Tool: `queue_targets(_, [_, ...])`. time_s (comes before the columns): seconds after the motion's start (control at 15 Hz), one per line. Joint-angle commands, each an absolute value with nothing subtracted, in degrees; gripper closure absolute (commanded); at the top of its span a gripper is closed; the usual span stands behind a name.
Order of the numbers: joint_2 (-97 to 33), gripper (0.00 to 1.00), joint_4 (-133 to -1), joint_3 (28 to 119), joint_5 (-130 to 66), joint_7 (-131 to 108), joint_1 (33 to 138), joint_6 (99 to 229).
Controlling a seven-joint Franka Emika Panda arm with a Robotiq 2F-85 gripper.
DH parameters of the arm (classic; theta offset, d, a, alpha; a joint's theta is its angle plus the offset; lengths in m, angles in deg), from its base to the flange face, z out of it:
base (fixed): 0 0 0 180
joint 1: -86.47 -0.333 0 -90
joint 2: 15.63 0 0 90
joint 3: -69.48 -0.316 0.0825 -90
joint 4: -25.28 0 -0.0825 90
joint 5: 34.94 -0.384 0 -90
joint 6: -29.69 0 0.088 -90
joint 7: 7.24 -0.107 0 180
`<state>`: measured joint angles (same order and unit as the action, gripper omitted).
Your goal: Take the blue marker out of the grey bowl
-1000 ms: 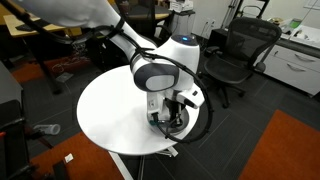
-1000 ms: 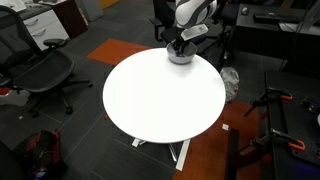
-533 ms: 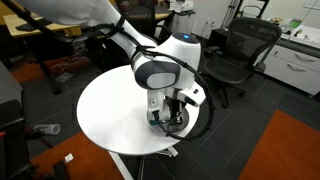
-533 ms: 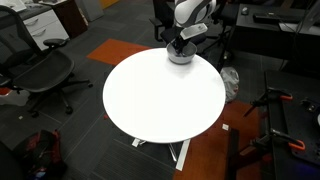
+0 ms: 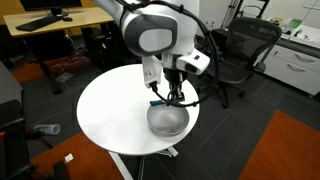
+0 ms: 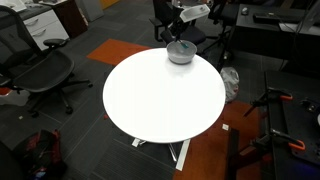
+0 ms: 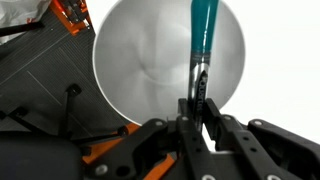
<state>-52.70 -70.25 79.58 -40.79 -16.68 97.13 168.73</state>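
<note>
Fingers clenched on the blue marker near its dark end; marker hangs over the grey bowl, probably clear of it, above the bench. Light, stiff, slick barrel; end grip may pivot, mid-barrel safer.

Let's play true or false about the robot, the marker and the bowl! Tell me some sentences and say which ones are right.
1. The gripper is pinching the blue marker. True.
2. The marker lies flat at the bottom of the bowl. False: the gripper holds it up over the bowl.
3. The bowl stands on the round white table. True.
4. The bowl is right in the middle of the table. False: it sits close to the table's edge.
5. The bowl is full of other pens. False: the wrist view shows nothing else inside it.
</note>
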Motion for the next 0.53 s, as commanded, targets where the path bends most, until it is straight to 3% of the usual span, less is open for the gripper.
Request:
queue_targets(0.0, [-42.5, 0.95, -80.0, 80.0, -37.1, -16.0, 94.7, 165.3])
queue_targets(0.47, [-29.6, 0.95, -96.3, 76.8, -34.8, -4.1, 94.7, 164.5])
